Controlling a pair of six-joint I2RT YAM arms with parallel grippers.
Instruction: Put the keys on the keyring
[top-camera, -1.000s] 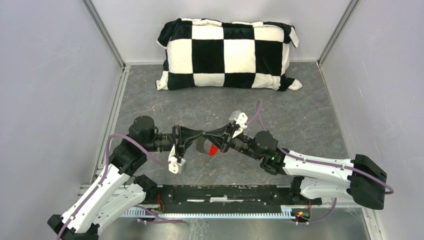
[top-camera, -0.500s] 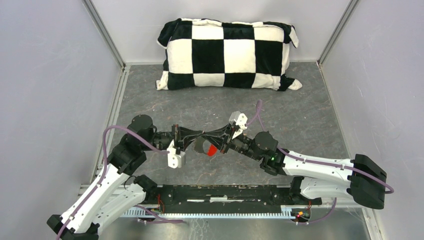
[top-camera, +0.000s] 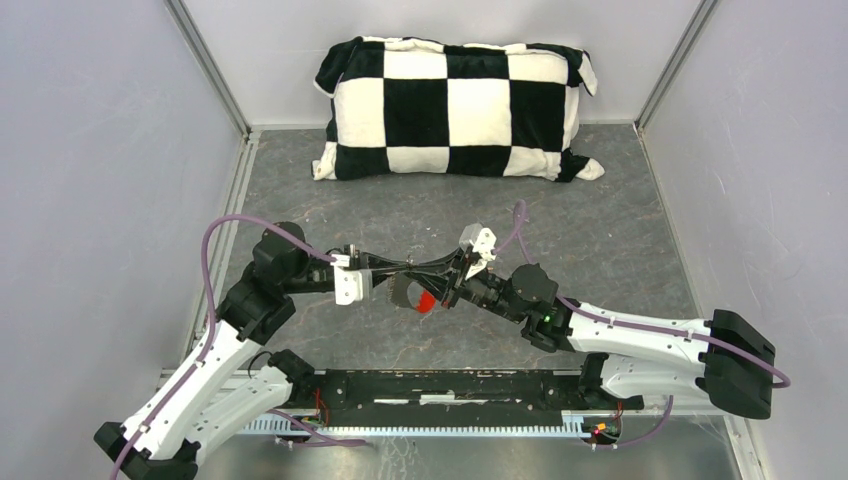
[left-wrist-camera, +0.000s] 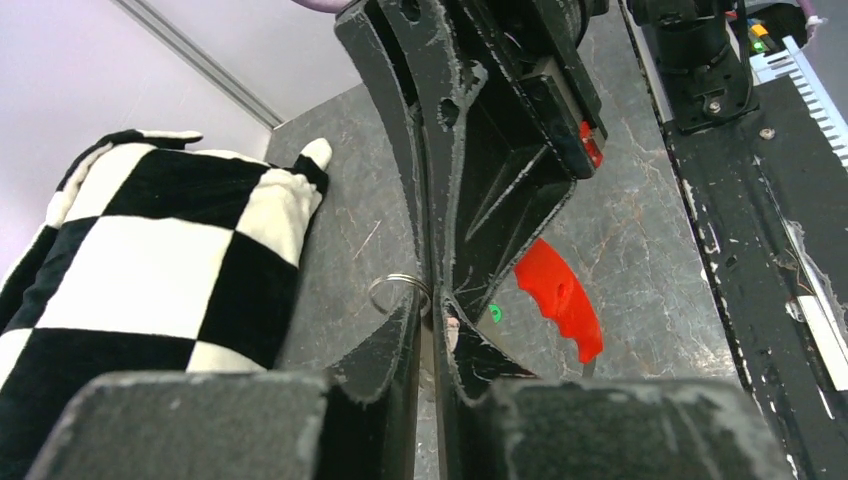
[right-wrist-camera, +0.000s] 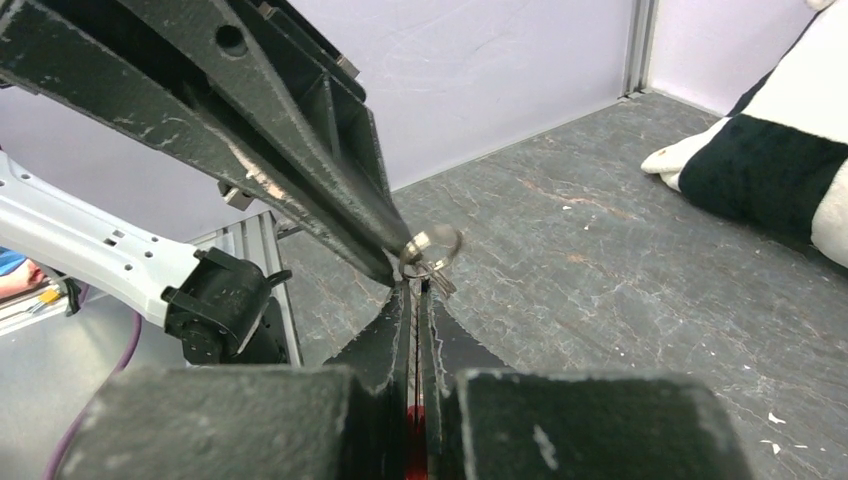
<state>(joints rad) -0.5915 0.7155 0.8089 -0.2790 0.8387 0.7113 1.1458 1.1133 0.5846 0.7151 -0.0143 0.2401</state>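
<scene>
I have both arms meeting tip to tip above the grey table (top-camera: 600, 230), I judge so each can steady the tiny parts. My right gripper (right-wrist-camera: 415, 300) is pressed together on the keyring (right-wrist-camera: 420, 243), its red tag (left-wrist-camera: 560, 295) hanging below. My left gripper (left-wrist-camera: 432, 325) is pinched tight at the ring; on what, I cannot tell. A green speck (left-wrist-camera: 494, 313), likely a key, sits just beside

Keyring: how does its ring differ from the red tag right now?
The ring is a thin, round silver loop; the red tag is solid, long and bright red. The ring pokes out by the shut jaws on the pillow side; the red tag lies on the other side. Both sit where the two pairs of jaws meet.
</scene>
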